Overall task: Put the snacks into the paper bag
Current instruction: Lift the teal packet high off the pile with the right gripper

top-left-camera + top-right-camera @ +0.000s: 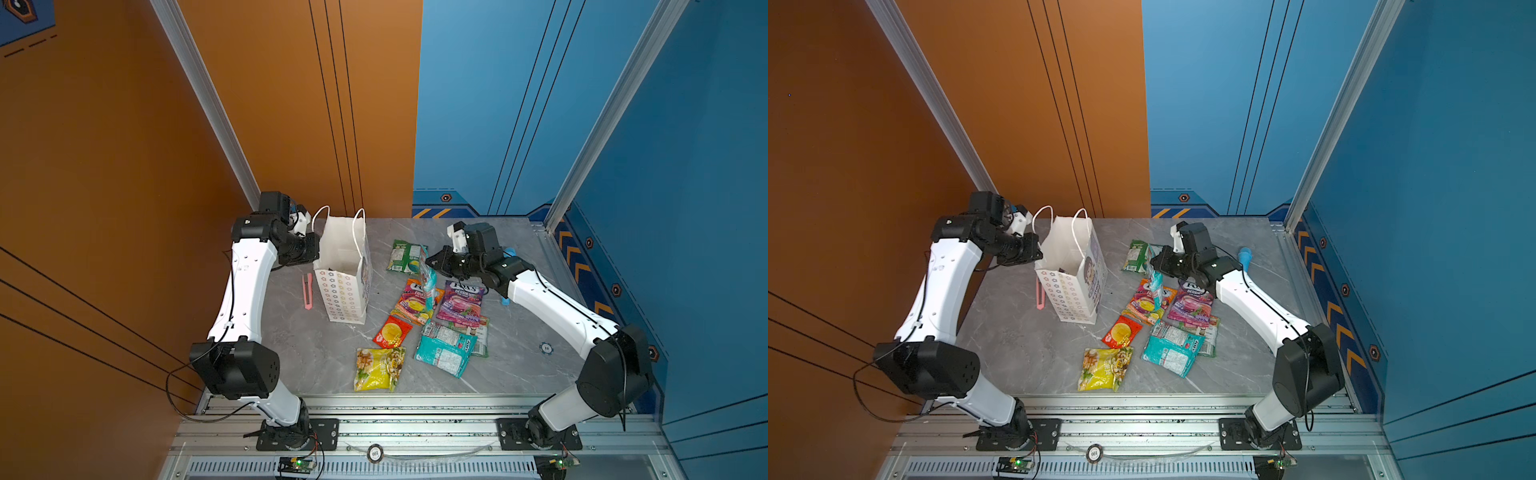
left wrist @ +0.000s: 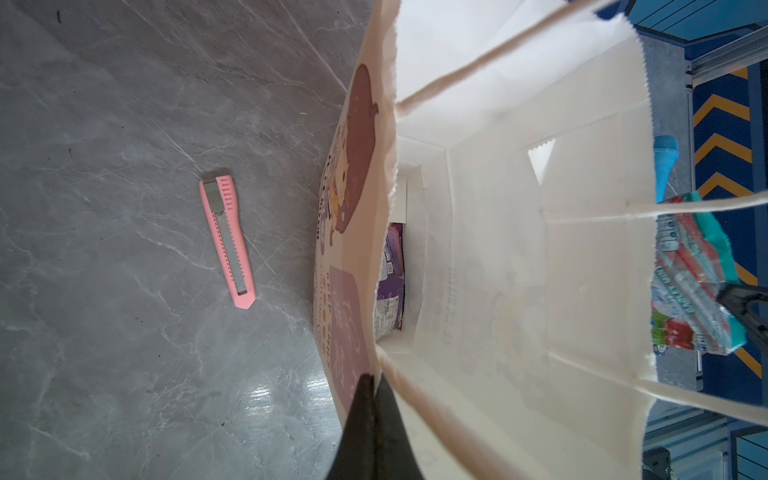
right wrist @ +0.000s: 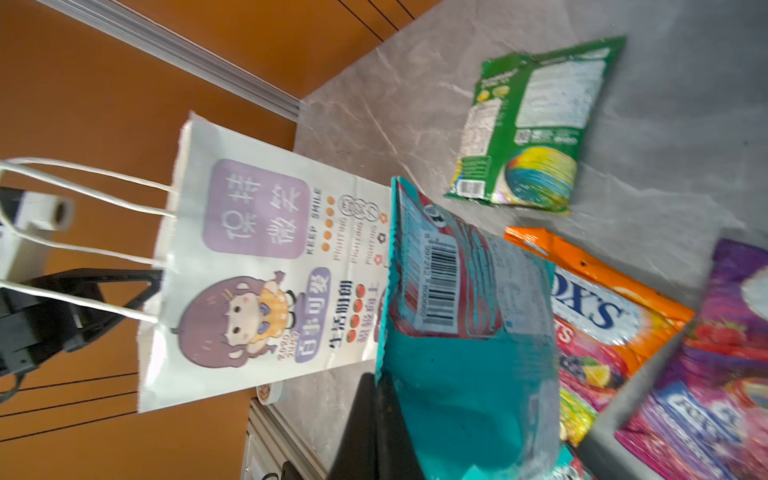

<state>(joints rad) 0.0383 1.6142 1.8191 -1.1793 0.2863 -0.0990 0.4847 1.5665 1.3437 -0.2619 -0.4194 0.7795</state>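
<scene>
The white paper bag [image 1: 343, 266] [image 3: 257, 270] stands upright at the back left, mouth open. My left gripper [image 2: 374, 382] is shut on its rim, pinching the wall by a cord handle. A purple packet [image 2: 392, 274] lies inside on the bottom. My right gripper [image 3: 376, 382] [image 1: 430, 259] is shut on a teal packet [image 3: 465, 332] [image 1: 430, 278], which hangs above the table to the right of the bag. On the table lie a green packet [image 1: 405, 257], orange [image 1: 415, 303] and purple [image 1: 461, 303] FOX'S bags, a small red one [image 1: 392, 332], a yellow one [image 1: 378, 369] and another teal one [image 1: 444, 351].
A pink box cutter [image 1: 307, 291] [image 2: 228, 241] lies just left of the bag. A light blue microphone-shaped cylinder [image 1: 1245, 255] sits behind the right arm. Orange and blue walls close in the table at the back and sides.
</scene>
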